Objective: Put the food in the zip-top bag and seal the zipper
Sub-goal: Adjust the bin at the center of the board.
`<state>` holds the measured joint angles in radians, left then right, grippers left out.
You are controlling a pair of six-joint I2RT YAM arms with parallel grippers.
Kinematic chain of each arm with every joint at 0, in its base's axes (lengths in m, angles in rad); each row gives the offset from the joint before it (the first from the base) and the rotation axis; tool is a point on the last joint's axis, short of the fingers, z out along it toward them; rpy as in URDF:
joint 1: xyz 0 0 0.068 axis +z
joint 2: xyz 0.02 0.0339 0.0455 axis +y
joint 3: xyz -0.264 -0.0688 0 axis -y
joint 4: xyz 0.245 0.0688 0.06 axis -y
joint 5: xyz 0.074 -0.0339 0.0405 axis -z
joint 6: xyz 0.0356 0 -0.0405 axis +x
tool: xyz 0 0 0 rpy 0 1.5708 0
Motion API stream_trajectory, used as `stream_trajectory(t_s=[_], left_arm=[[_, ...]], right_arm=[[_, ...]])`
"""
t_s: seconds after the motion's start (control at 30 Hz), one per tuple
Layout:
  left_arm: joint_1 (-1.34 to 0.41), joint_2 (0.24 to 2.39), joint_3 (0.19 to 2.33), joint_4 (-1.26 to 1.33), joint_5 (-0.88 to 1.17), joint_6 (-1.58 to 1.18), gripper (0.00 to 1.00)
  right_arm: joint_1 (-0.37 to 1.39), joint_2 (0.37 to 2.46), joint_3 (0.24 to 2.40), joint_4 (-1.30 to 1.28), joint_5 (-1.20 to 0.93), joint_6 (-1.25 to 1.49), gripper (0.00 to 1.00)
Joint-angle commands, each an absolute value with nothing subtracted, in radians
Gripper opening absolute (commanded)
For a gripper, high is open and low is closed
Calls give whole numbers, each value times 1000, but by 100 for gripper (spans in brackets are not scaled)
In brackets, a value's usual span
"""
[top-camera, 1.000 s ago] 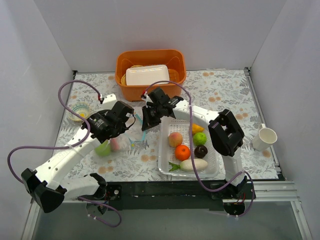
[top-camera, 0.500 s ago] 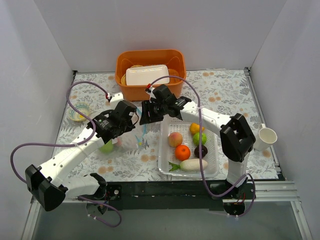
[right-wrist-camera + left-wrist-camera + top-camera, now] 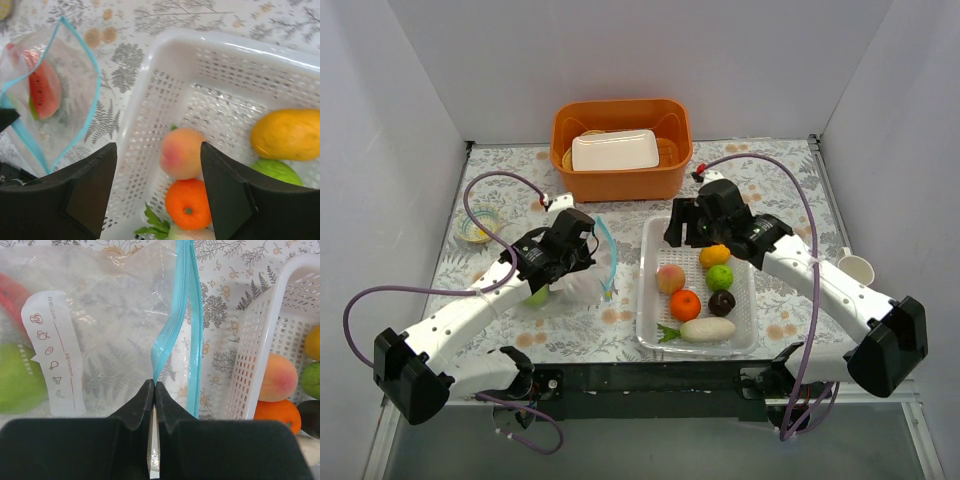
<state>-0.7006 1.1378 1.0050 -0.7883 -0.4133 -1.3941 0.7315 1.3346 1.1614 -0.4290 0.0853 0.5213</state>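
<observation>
The clear zip-top bag lies left of the basket, its mouth standing open. My left gripper is shut on the teal zipper at the mouth edge. A watermelon slice and a green apple lie inside the bag. My right gripper hangs open over the white basket, holding nothing. Below it are a peach, an orange, a mango and a second green apple. A dark purple fruit and a white radish also lie in the basket.
An orange bin with a white tray in it stands at the back. A small bowl sits at the far left. A white cup stands near the right edge, beside my right arm.
My right gripper has pulled away from the bag's mouth, moved right to over the basket and opened. My left gripper keeps its hold on the zipper edge and has shifted slightly right.
</observation>
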Motion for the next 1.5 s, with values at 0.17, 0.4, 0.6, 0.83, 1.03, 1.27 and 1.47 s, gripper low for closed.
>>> stream_trajectory(t_s=[0.17,0.4,0.6,0.83,1.03,1.27,1.47], left_arm=[[-701,1128,989,-707,-301,-1361,0],[-701,1098,945,-638,-230,-1382,0],[-701,1100,940,-646,-233,-1370,0],[-701,1127,971,-658,-261,-1335,0],[-701,1131,976,-650,-252,-1342,0],[-701,1129,992,-663,-271,-1333,0],[-701,1129,996,-664,-285,-1333,0]], right_arm=[[703,1132,940,-411,149,574,88],[696,1181,936,-548,-20,502,91],[696,1161,942,-696,23,525,90],[690,1137,874,-719,156,580,89],[599,1209,920,-677,222,519,91],[514,1347,1038,-585,175,422,91],[491,1492,1140,-546,150,379,91]])
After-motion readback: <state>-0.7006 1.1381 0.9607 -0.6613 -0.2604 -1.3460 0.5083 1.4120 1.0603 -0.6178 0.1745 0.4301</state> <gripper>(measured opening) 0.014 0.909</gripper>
